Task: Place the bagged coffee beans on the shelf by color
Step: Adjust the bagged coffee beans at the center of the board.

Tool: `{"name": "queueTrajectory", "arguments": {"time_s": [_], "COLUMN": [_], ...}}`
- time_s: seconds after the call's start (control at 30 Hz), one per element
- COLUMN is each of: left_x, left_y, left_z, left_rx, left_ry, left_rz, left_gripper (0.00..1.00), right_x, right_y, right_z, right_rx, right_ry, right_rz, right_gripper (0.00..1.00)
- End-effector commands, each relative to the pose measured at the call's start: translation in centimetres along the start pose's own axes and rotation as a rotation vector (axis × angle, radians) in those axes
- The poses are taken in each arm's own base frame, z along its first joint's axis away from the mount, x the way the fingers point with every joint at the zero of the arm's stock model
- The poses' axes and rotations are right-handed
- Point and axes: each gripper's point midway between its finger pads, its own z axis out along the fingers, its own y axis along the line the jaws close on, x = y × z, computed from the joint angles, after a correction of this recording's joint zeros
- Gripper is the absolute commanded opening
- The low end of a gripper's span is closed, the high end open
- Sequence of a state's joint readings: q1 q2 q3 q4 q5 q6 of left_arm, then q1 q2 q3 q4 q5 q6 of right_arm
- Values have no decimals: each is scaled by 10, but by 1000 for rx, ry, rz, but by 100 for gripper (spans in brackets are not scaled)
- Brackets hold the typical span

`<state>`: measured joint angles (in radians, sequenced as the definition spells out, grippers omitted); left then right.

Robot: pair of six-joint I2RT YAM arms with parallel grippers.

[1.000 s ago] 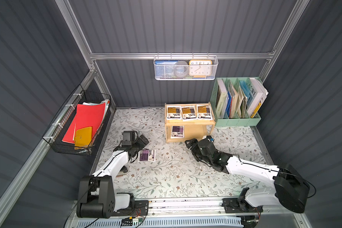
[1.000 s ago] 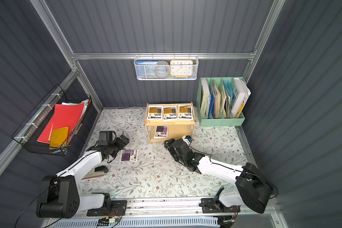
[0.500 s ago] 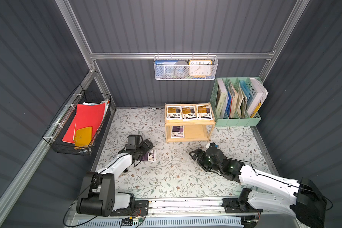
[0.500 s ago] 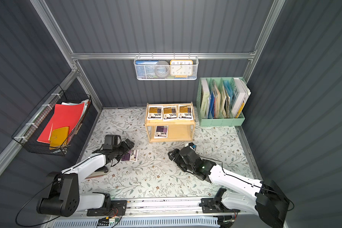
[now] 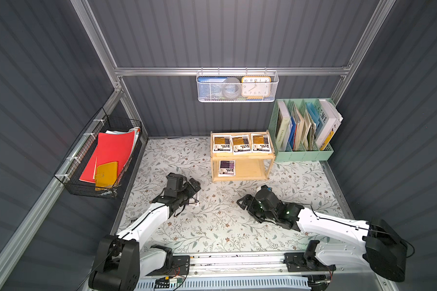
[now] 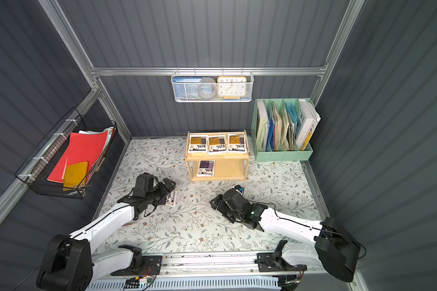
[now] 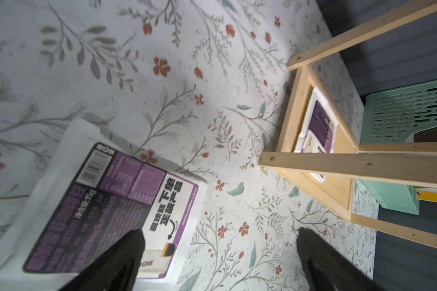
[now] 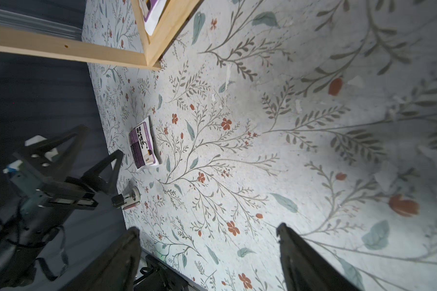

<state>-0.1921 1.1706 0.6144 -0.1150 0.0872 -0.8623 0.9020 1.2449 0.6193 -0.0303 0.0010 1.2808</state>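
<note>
Left wrist view: the left gripper (image 7: 220, 264) has its matte black fingers spread wide, one fingertip (image 7: 126, 257) over the corner of a purple bag (image 7: 106, 201) (touching or just above, I cannot tell). That bag is a flat, smooth white pouch with a purple label, black text and a barcode. It lies on the floral-print mat (image 7: 187, 75), apart from the shelf (image 7: 313, 163). The shelf is pale bare wood with square slats, visible screw heads and two rimmed tiers. On its lower tier a second purple bag (image 7: 321, 126) lies flat, toward the left arm's side in both top views. On the upper tier three yellow bags (image 5: 242, 143) sit side by side in a row, slightly puffed. The right gripper (image 8: 207, 262) hangs with jaws apart and empty over bare mat, near the shelf's front.
</note>
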Motion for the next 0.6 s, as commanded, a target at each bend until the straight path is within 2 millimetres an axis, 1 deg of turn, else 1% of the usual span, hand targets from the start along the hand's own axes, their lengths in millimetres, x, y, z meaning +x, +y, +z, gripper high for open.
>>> {"name": "queueTrajectory", "arguments": {"time_s": [0.0, 0.07, 0.13, 0.27, 0.4, 0.57], "left_x": [-23, -28, -28, -25, -13, 0], "left_y": [4, 16, 32, 52, 69, 84], "left_z": [-16, -15, -11, -6, 1, 1], "left_rx": [-114, -207, -299, -403, -476, -521], "left_ry": [-69, -72, -60, -47, -3, 14], "left_rz": [54, 78, 91, 30, -43, -142], "left_gripper": [100, 100, 100, 100, 100, 100], "right_x": [6, 12, 18, 25, 25, 27], "right_y": [28, 35, 41, 58, 75, 90], "right_z": [5, 12, 20, 38, 55, 75], "right_rx": [-48, -52, -64, -108, -167, -199], "right_ry": [22, 38, 53, 68, 61, 77], "right_rz": [-62, -80, -87, -86, -73, -67], "right_gripper": [88, 88, 88, 88, 88, 87]}}
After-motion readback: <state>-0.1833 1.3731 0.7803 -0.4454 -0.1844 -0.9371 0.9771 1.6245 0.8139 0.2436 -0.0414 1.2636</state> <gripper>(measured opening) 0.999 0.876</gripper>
